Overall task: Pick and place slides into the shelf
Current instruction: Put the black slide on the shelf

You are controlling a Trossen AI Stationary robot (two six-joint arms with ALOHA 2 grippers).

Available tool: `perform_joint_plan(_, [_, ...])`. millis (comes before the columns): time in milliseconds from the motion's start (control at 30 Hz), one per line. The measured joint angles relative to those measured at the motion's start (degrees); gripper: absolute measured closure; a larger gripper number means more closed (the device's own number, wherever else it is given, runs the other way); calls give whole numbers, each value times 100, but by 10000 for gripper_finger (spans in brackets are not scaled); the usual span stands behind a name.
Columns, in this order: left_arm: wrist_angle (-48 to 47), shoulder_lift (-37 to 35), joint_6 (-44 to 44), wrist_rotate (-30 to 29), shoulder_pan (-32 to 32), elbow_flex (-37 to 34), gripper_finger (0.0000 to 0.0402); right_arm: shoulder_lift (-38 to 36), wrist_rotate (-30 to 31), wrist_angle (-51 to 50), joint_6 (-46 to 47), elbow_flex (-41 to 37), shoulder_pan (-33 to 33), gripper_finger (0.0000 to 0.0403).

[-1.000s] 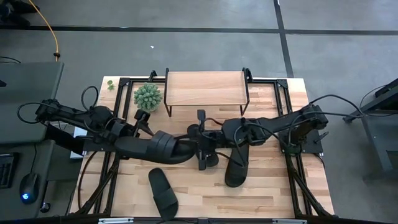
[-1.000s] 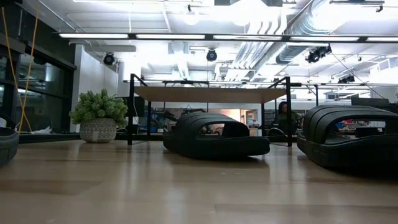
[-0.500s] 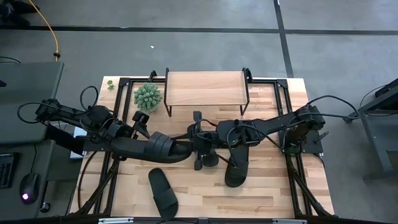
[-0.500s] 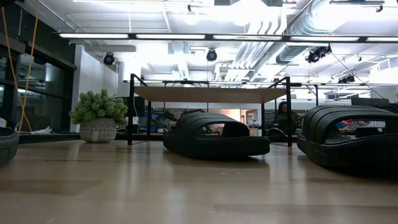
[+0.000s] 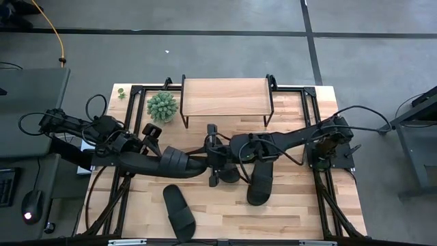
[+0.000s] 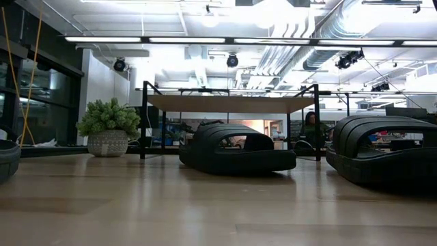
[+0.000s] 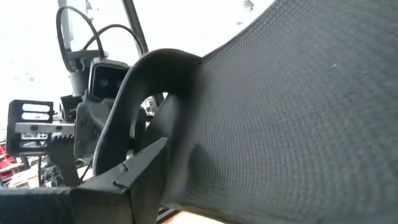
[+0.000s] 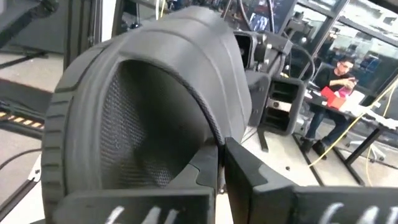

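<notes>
My left gripper [image 5: 132, 156] holds one black slide [image 5: 164, 162] in the air over the table's left middle, with the toe pointing toward the table's right. My right gripper [image 5: 210, 164] is shut and stands right at that slide's toe end. In the right wrist view its fingers [image 8: 219, 163] sit by the strap's opening. Three more slides rest sole-down on the table: one under the right arm [image 5: 230, 172], one at centre right [image 5: 258, 183] and one near the front edge [image 5: 179, 212]. The shelf [image 5: 225, 97] stands at the table's far edge. My left gripper has the slide's heel end [image 5: 140, 158] between its two fingers, and one finger [image 7: 127, 179] lies against the slide's edge. The fingers come about level from the table's left, along the slide. The slide is lifted clear and reaches toward the table's right. My right gripper's shut fingertips stand at the strap's edge [image 8: 208, 134] near the toe; I cannot tell whether they touch it.
A small potted plant [image 5: 162, 106] stands just left of the shelf. In the low view, the space under the shelf [image 6: 229, 102] holds nothing. Black frame rails [image 5: 311, 109] run along the table's sides. There is bare wood at the front right.
My right gripper has moved toward the table's left and slightly down, closing in on the toe of the held slide, and has stayed shut. The left gripper's wrist has turned a little, tipping the held slide slightly. The slides on the table have not moved.
</notes>
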Motion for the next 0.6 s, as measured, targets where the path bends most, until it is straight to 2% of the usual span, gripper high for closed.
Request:
perform_joint_plan(267, [8, -3, 3, 14, -4, 2, 175, 91, 34, -2, -1, -7, 0, 403])
perform_joint_plan(600, [32, -3, 31, 104, -2, 4, 281, 89, 38, -42, 4, -7, -2, 403])
